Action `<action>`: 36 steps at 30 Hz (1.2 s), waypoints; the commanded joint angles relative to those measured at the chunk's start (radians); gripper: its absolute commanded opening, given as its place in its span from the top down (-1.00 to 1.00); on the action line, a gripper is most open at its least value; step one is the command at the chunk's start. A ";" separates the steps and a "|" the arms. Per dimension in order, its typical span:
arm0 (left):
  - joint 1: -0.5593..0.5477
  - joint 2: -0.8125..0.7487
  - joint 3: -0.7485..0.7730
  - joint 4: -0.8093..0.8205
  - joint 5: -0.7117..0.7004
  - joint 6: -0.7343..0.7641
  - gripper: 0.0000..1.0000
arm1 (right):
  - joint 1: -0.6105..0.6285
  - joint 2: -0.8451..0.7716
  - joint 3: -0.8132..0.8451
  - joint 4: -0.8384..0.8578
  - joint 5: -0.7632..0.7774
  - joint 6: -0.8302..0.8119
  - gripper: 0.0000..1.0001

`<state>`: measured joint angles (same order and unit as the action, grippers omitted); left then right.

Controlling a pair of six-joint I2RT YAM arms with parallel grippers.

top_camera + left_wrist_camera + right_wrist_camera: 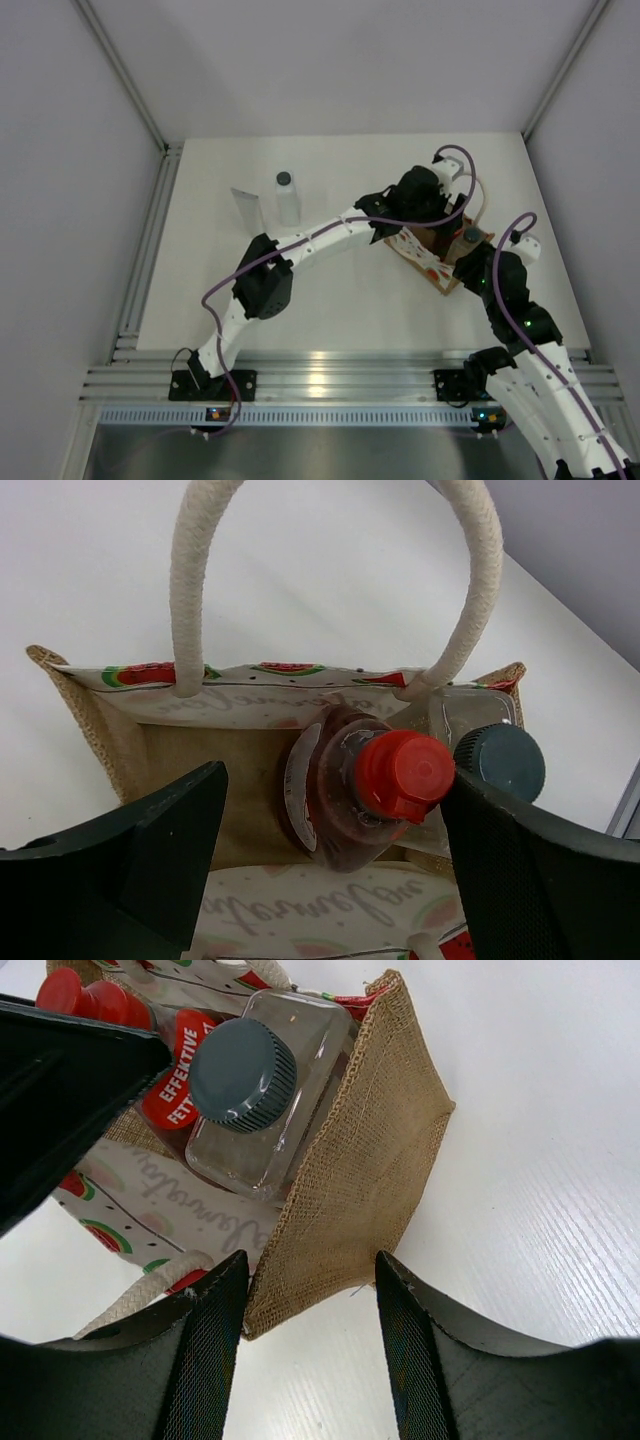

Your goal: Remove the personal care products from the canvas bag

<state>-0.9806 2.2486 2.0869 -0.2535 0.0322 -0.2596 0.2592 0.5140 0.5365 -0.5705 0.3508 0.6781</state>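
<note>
The canvas bag (422, 252) stands at the right of the table. In the left wrist view the bag (95, 725) holds the red bottle (400, 775) and the clear bottle with a grey cap (500, 762). My left gripper (335, 815) is open over the bag's mouth, one finger on each side of the red bottle. My right gripper (305, 1280) is open, with the bag's burlap end corner (360, 1160) between its fingers. The clear bottle (243, 1075) leans at that end. The white tube (246, 207) and the whitish bottle with a dark cap (288, 198) stand on the table, far left of the bag.
The table's right edge (560, 250) is some way from the bag. Walls enclose the table on three sides. A metal rail (330, 380) runs along the near edge by the arm bases.
</note>
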 commanded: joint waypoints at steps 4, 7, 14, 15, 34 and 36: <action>-0.018 0.040 0.065 0.046 -0.021 0.037 -0.72 | -0.017 -0.008 -0.003 -0.017 0.020 0.001 -0.04; -0.033 0.054 0.073 0.046 -0.087 0.059 -0.70 | -0.017 -0.009 -0.004 -0.019 0.016 -0.003 -0.05; -0.059 0.127 0.127 0.048 -0.170 0.089 -0.63 | -0.015 -0.012 0.003 -0.020 -0.001 -0.012 -0.04; -0.062 0.134 0.134 0.046 -0.181 0.091 -0.61 | -0.017 -0.012 0.005 -0.020 -0.001 -0.012 -0.04; -0.063 0.192 0.139 0.046 -0.181 0.074 -0.49 | -0.017 -0.008 0.020 -0.020 -0.024 -0.025 -0.05; -0.063 0.192 0.134 0.046 -0.179 0.071 -0.48 | -0.015 -0.006 0.022 -0.019 -0.026 -0.025 -0.05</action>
<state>-1.0321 2.4310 2.2028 -0.2283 -0.1608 -0.1879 0.2592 0.5106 0.5365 -0.5758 0.3370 0.6636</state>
